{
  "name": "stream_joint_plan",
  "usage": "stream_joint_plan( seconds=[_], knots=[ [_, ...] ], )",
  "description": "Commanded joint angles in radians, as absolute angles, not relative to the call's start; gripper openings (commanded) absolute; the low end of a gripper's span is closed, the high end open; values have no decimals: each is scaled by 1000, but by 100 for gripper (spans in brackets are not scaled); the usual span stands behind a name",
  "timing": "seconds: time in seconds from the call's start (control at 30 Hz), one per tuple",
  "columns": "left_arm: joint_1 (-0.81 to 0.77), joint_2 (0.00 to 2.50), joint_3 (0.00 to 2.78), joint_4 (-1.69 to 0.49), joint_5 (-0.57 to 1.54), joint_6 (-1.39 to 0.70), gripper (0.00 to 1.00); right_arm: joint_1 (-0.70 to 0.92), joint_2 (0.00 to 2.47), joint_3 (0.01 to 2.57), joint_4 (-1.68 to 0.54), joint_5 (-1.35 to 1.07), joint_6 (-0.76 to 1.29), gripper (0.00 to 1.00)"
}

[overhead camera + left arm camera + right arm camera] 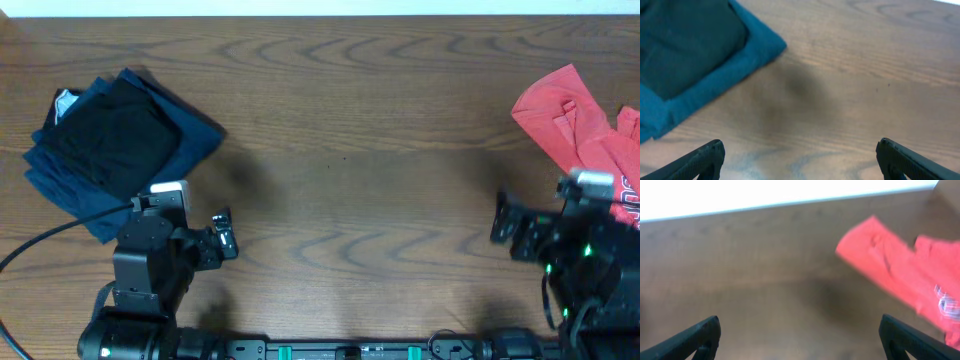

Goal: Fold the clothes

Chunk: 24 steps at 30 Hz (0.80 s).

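Left hand [800,150] wide, right hand [800,327] wide, red shirt [560,125] cut off at edge

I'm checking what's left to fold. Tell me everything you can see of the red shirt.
The red shirt is soft, matte cloth. It lies unfolded and rumpled on the wooden table at the far right and runs off the right edge of the overhead picture. Creases cross it, and white lettering shows near its right side. The open right end effector hovers off its near-left edge, holding none of it.
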<state>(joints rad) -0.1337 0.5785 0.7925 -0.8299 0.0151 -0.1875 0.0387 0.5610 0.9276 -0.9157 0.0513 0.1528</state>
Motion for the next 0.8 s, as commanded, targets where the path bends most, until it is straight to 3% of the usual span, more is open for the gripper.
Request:
stream_joint_plan(
  seconds=[0.0,0.17,0.5,0.77],
  knots=[
    [-130,574,791,-841,-1,-204,98,42,509,899,-1002,15,171,99],
    [-130,574,791,-841,-1,-204,98,42,501,899,-1211,15,171,99],
    [-130,574,791,-841,-1,-204,98,42,502,895,-1208,61,178,99],
    [-130,574,791,-841,-1,-204,98,24,299,702,-834,-2,10,99]
  ],
)
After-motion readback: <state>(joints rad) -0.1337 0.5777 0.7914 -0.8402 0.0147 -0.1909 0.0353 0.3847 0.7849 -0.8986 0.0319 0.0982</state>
